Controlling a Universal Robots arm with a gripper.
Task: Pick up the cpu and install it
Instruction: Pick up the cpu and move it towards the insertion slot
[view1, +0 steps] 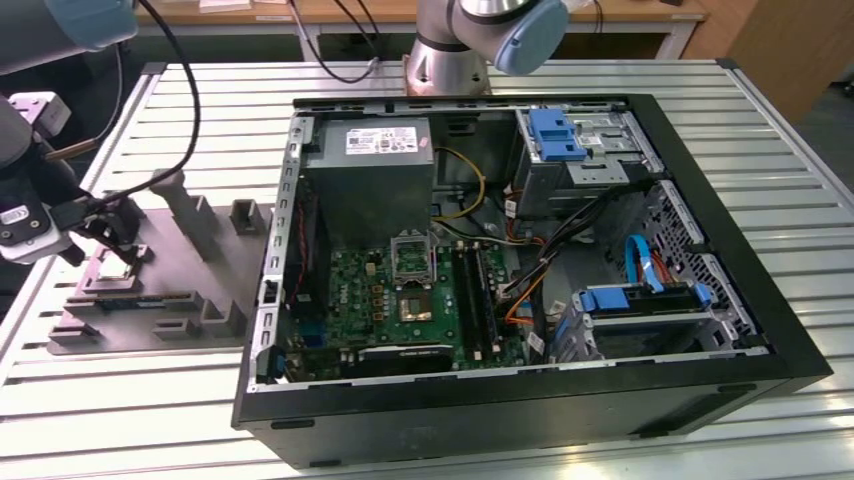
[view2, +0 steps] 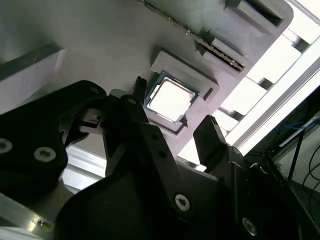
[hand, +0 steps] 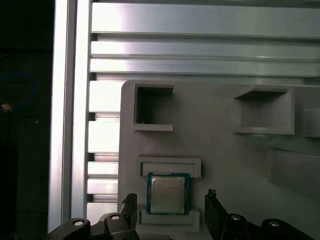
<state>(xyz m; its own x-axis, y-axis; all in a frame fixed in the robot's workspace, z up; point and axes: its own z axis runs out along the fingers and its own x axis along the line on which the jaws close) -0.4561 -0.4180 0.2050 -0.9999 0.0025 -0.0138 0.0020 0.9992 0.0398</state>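
Cpu: your small flat square cpu (hand: 168, 194), pale silver metal on top with a thin darker rim, lies flat and face up; the second wrist view shows its top glaring bright (view2: 171, 100).
Seat: the cpu sits in a shallow square recess of the grey plastic fixture block (hand: 215, 150), with a low raised lip along two opposite sides.
Gripper: your black two-finger gripper (hand: 170, 199) hangs right over the cpu, spread wider than the chip and holding nothing.
Fingers: the black fingers (hand: 129, 212) stand one off each of two opposite edges. A strip of grey fixture shows between each tip and the chip (no contact that you can see in either wrist view).
Fixture: in the exterior view the block (view1: 200, 300) carries upright posts and open pockets. The gripper (view1: 114, 248) is low over the part of it farthest to the exterior view's left.
Table: the block rests on a slatted aluminium table (view1: 134, 400).
Case: a black desktop computer case (view1: 534, 410) lies open on its side just beside the block, on the exterior view's right of it.
Board: inside you see a green motherboard (view1: 380, 295) with a square socket (view1: 408, 303) near its middle, well apart from the cpu.
Other parts: a large grey metal power supply box with a white label (view1: 371, 170) sits beyond the board, and blue plastic drive brackets (view1: 554, 135) lie toward the exterior view's right.
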